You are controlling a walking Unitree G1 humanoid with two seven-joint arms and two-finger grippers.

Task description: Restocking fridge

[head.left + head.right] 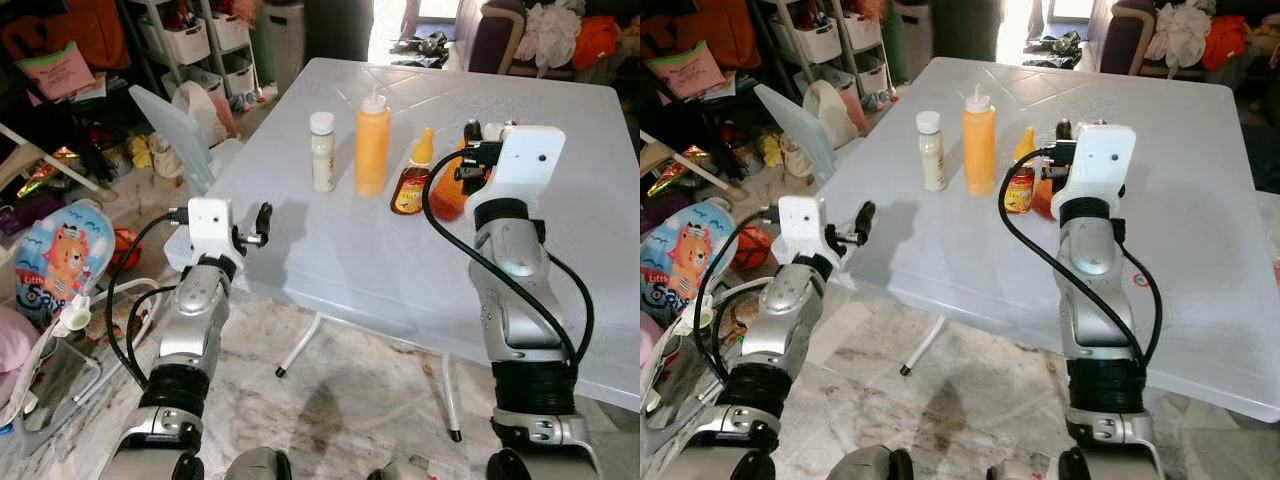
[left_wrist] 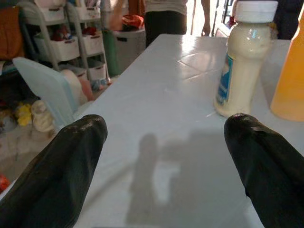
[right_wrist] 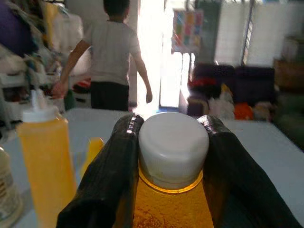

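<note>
On the white table (image 1: 330, 260) stand a cream bottle (image 1: 322, 152) with a white cap, a tall orange squeeze bottle (image 1: 372, 143) and a small amber bottle (image 1: 412, 180) with a yellow cap. To their right my right gripper (image 3: 173, 124) is shut on the neck of an orange drink bottle (image 1: 447, 197). Its fingers (image 3: 116, 161) press both sides just under the white cap (image 3: 173, 145). My left gripper (image 1: 262, 224) is open at the table's near left edge and holds nothing. The cream bottle (image 2: 242, 57) stands ahead of it, well apart.
Left of the table are storage shelves with bins (image 1: 190, 40), a pale plastic chair (image 1: 180, 130) and a baby bouncer (image 1: 60, 260). A sofa piled with clothes (image 1: 560, 35) stands behind. A person (image 3: 111, 57) stands beyond the table's far side.
</note>
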